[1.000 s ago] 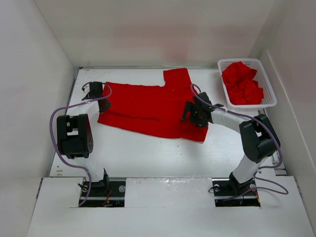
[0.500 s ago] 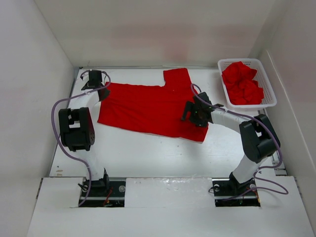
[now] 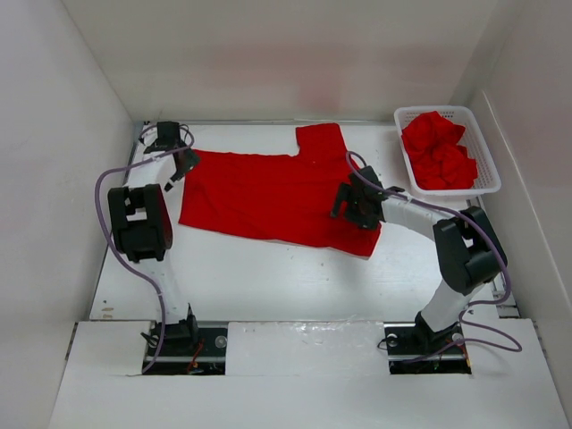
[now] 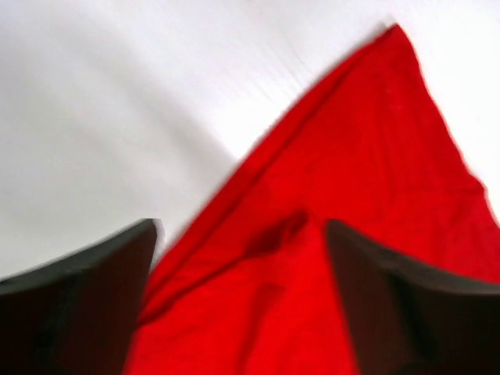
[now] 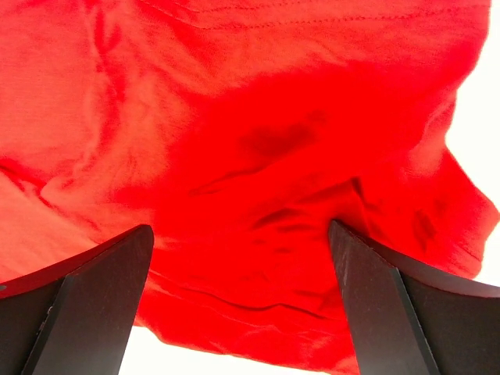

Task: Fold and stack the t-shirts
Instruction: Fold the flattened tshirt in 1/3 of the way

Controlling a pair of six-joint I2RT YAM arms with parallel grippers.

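One red t-shirt (image 3: 268, 192) lies spread on the white table, a sleeve pointing to the far side. My left gripper (image 3: 183, 159) hovers at the shirt's far left corner. In the left wrist view its fingers (image 4: 78, 301) stand apart over the red cloth (image 4: 351, 156), gripping nothing. My right gripper (image 3: 344, 204) hangs over the shirt's near right part. It is open too, and wrinkled red cloth (image 5: 250, 117) shows between its fingers (image 5: 406, 312). More red t-shirts (image 3: 438, 147) lie crumpled in a basket.
The white mesh basket (image 3: 487, 152) stands at the far right corner of the table. White walls close in the table on the left, back and right. Bare tabletop (image 3: 241, 277) lies between the shirt and the arm bases.
My left gripper moved toward the far wall with the shirt's left corner, then opened and let it go. The shirt's left edge now lies straighter. The right arm barely moved.
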